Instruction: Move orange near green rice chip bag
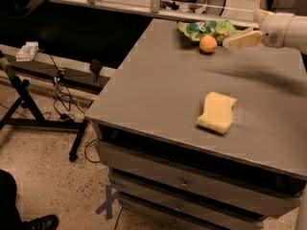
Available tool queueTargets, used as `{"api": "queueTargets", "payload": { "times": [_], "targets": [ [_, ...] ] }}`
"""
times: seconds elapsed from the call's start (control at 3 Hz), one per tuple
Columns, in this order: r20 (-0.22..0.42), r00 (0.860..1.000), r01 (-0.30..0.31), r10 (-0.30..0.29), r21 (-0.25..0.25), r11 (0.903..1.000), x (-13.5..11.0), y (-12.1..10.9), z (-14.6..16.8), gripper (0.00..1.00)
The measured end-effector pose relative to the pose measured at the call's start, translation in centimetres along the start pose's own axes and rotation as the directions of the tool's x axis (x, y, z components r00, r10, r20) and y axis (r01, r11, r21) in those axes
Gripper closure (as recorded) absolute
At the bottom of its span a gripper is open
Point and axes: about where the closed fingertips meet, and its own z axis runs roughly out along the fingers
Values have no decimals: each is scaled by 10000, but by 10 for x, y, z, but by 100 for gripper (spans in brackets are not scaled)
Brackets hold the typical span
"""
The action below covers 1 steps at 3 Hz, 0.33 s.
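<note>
Far end of the grey table [158, 80]: the orange [208, 44], resting on the surface, right up against the near edge of the green rice chip bag [206, 29], the bag lying crumpled and flat behind it at the table's back edge. Just right of the fruit, the gripper [239, 34], reaching in from the right side above the table top on a pale arm [283, 28]. Fingers [242, 39] spread apart and holding nothing; the lower, longer one pointing left toward the orange, its tip near the fruit's right side yet separated by a narrow gap, no contact. Orange fully outside the jaws, to the left of the tips, not between them. Nearer the front of the table, well apart from fruit and bag, a pale yellow wavy sponge [217, 111] lying flat. Below the top, grey drawers [182, 181]. To the left, on the speckled floor [48, 176], a black stand [29, 109] with trailing cables.
</note>
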Motion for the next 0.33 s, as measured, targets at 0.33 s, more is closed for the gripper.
{"api": "queueTargets", "payload": {
  "times": [0.33],
  "targets": [
    [-134, 9992, -373, 375, 123, 9992, -5, -5, -56, 0]
  ]
}}
